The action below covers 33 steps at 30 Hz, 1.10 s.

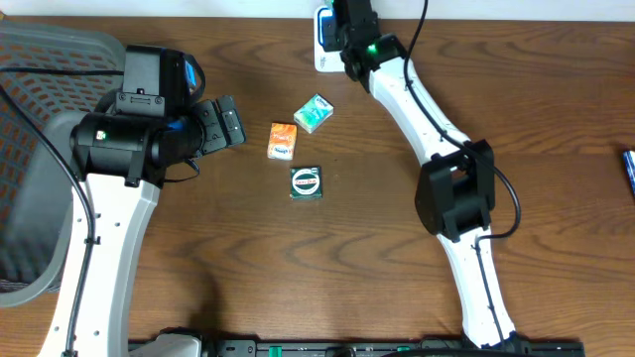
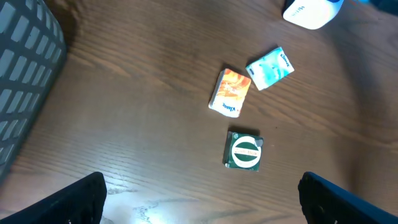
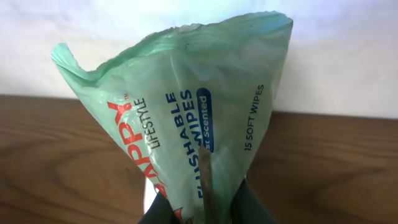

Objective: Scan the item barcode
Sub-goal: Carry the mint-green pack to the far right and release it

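Wipes point(image 3: 186, 118) pinched in right gripper point(image 3: 205, 210); turn barcode squarely toward likely scanner point(image 1: 323, 58), hold steady; left gripper point(image 1: 233, 124) spread, idle.

Overhead looks straight down; left wrist, nearer, shares the orange packet point(image 1: 283, 140).

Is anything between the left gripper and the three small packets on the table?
Nothing visible. Only bare table lies between the open left gripper and the orange packet, the teal packet and the green packet. The right gripper, at the far edge, is shut on a wipes pack.
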### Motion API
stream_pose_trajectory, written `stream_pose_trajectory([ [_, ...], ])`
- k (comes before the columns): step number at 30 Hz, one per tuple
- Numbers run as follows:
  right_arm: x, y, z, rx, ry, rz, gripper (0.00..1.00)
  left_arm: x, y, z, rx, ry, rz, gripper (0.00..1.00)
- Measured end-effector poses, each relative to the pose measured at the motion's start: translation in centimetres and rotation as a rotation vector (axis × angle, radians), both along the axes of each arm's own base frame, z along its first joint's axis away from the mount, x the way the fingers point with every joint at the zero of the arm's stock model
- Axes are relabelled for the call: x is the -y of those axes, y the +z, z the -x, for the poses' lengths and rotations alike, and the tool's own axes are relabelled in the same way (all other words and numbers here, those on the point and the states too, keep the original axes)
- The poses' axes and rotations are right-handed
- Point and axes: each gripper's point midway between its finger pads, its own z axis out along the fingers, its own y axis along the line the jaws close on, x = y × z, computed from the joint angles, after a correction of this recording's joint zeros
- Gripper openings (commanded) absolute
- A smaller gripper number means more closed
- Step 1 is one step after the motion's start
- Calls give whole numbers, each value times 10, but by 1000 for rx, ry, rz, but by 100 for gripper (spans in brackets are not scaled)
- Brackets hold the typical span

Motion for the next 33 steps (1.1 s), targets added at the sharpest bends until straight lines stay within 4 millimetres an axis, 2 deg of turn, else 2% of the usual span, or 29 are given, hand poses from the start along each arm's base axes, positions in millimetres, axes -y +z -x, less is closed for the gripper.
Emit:
stream_pose_trajectory([
  [4, 11, 29, 2, 30, -18, -8, 1, 0, 0, 0, 0, 0, 0, 98],
  [7, 36, 45, 5, 29, -78, 18, 1, 0, 0, 0, 0, 0, 0, 98],
  [10, 81, 56, 10, 3, -173, 92, 1, 0, 0, 0, 0, 0, 0, 98],
  [12, 124, 59, 15, -32, -254, 177, 1, 0, 0, 0, 0, 0, 0, 98],
  [14, 162, 53, 23, -88, -323, 256, 1, 0, 0, 0, 0, 0, 0, 98],
  [18, 252, 30, 53, -275, -458, 421, 1, 0, 0, 0, 0, 0, 0, 98],
  [25, 375, 15, 91, -444, -646, 467, 1, 0, 0, 0, 0, 0, 0, 98],
  [29, 429, -2, 114, -526, -716, 426, 1, 0, 0, 0, 0, 0, 0, 98],
  [32, 459, -17, 131, -580, -754, 393, 4, 0, 0, 0, 0, 0, 0, 98],
  [33, 468, -23, 137, -599, -765, 385, 9, 0, 0, 0, 0, 0, 0, 98],
])
